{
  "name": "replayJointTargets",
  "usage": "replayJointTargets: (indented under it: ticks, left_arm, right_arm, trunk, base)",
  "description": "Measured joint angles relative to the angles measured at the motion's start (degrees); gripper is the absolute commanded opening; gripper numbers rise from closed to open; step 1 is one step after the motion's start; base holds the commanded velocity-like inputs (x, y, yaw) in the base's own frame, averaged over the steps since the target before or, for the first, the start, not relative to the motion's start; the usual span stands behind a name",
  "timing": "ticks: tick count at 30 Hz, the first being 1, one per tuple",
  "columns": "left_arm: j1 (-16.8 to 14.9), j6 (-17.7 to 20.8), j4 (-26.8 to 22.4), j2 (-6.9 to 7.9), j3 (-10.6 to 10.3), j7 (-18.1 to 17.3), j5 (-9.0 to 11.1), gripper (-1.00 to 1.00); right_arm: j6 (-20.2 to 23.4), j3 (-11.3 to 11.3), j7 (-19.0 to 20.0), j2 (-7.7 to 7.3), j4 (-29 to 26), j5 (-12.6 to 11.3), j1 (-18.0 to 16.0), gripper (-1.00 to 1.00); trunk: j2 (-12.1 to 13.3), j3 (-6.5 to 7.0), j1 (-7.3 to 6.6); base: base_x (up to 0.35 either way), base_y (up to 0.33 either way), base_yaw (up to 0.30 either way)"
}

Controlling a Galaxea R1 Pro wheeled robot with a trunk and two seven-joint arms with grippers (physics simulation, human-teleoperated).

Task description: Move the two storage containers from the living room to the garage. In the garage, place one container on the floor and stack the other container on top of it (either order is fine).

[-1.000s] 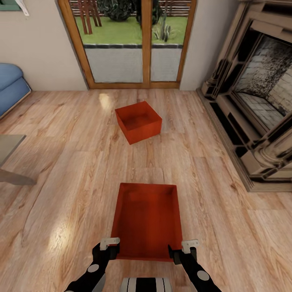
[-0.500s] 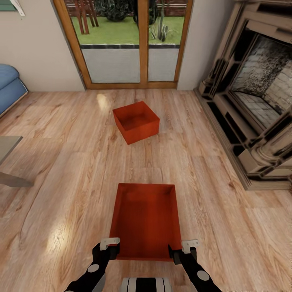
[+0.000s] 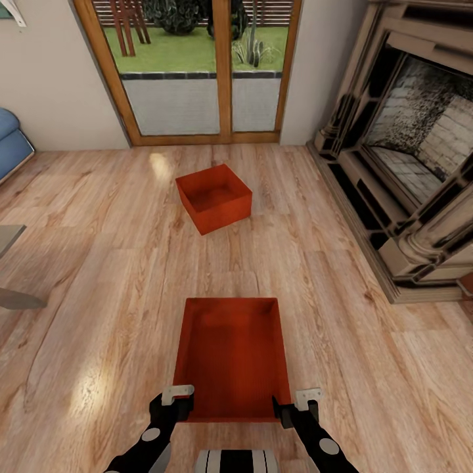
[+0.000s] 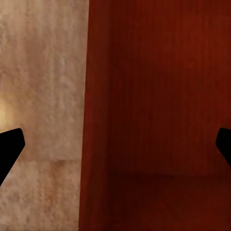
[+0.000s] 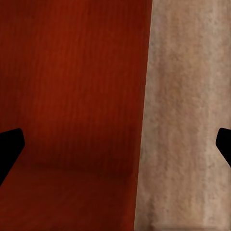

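While each gripper, left [image 3: 186, 405] and right [image 3: 284, 408], is open over a near corner, the orange-red open container [image 3: 231, 358] shows thin plain walls; its twin [image 3: 213, 198] sits at twelve o'clock.

No readable txt, labels, brands, nos. or signs anywhere: storage containers, wood floor, glass doors, fireplace all plain, no markings.

We look across a light wood plank floor [image 3: 98, 263] toward wood-framed glass doors [image 3: 190, 72], a lawn beyond them. Right of the doors stands a brick fireplace [image 3: 407, 151]; left of them, a blue sofa [image 3: 10, 141]. Light glints on the planks before the doors.
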Motion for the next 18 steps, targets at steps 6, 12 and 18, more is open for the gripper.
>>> replayJointTargets:
  ticks: [6,12,18]
  left_arm:
    - [0.0,0.0,0.0,0.01,0.0,0.0,0.0,1.00]
    - [0.0,0.0,0.0,0.01,0.0,0.0,0.0,1.00]
    - [0.0,0.0,0.0,0.01,0.0,0.0,0.0,1.00]
  right_arm:
    - [-0.2,0.0,0.0,0.00,0.0,0.1,0.0,1.00]
    - [-0.3,0.0,0.0,0.00,0.0,0.0,0.0,1.00]
    - [-0.3,0.0,0.0,0.00,0.0,-0.1,0.0,1.00]
  trunk:
    - [-1.2,-0.54,0.66]
    - [-1.2,-0.54,0.66]
    - [-1.2,-0.54,0.66]
  base:
    - [0.000,0.000,0.000]
    - [0.000,0.000,0.000]
    - [0.000,0.000,0.000]
